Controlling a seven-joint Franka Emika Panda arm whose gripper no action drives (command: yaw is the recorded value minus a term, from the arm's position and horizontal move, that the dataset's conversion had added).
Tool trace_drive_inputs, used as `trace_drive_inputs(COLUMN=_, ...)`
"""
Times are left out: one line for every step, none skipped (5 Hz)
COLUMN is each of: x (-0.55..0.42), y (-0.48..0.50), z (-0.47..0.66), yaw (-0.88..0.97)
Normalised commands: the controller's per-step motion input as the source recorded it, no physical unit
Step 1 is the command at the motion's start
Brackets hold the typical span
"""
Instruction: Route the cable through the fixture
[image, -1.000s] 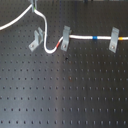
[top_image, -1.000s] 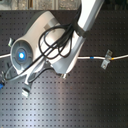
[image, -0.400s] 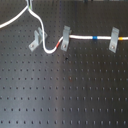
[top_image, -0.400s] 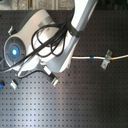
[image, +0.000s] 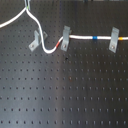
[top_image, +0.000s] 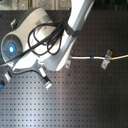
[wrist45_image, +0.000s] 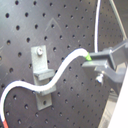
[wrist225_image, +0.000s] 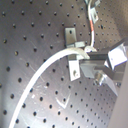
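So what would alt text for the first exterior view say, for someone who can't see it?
A white cable runs across a black perforated board, passing three small grey metal clips. It dips in a loop between the two clips nearer the first exterior view's left.

No legible text, label, brand, number or sign appears in any view. The black perforated surface (image: 65, 95) carries no markings, the long thin white flexible cable (image: 85, 37) shows only red, blue, yellow and green bands without lettering, and the white robot arm housing (top_image: 40, 35) shows a glowing blue round light but no readable characters.
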Motion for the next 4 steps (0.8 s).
trace_drive_inputs(x=0.034, y=-0.006, z=0.00, yaw=0.00)
trace_drive_inputs(x=0.003, y=0.000, z=0.21, yaw=0.76)
trace_drive_inputs(x=-0.015, y=0.004, z=0.21, yaw=0.57)
trace_drive_inputs(x=-0.045, y=-0.021, z=0.21, yaw=0.17)
